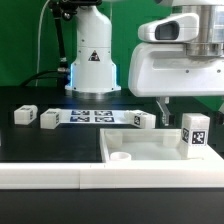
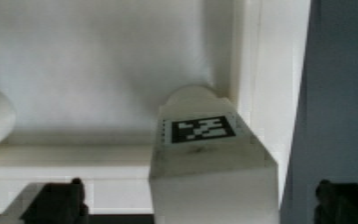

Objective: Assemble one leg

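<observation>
Jaws: the black two-finger gripper [image 2: 190,203] stands wide open, gripping nothing; its tips flank the small white rectangular plastic leg [image 2: 208,150] without touching | Leg: upright, tagged face showing, on the large flat white panel [image 1: 150,152] toward the exterior view's right | Behind: marker board [image 1: 92,116]; loose white tagged blocks [image 1: 25,116] on the black table [image 1: 40,140]
</observation>
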`<state>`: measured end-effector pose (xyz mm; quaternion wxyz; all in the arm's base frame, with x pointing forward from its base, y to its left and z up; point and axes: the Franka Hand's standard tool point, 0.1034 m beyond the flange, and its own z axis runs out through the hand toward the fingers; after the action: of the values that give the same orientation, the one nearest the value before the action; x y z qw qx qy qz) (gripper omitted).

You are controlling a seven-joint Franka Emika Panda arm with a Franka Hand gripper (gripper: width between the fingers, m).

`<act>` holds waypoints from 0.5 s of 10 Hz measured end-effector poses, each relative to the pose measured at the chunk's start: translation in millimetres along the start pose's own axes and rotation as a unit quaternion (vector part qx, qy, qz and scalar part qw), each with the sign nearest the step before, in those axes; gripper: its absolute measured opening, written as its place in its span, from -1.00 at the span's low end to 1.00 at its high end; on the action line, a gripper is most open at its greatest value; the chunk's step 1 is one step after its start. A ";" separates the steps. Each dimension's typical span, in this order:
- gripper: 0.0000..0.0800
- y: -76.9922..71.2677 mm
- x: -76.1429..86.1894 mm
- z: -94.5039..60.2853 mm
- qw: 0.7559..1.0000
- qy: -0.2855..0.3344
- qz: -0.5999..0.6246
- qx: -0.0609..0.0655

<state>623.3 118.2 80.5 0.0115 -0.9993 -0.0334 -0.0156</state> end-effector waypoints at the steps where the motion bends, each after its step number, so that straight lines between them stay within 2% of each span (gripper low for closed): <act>1: 0.62 1.3 0.2 -0.1 0.999 0.000 -0.035 0.000; 2: 0.62 1.6 0.2 -0.1 0.999 0.000 -0.037 0.000; 4: -0.10 1.7 0.3 -0.1 0.999 0.000 -0.036 0.000; 5: -0.10 1.6 0.3 -0.1 0.999 0.000 -0.035 0.000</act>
<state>623.7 116.6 80.6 0.0109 -0.9974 -0.0688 -0.0161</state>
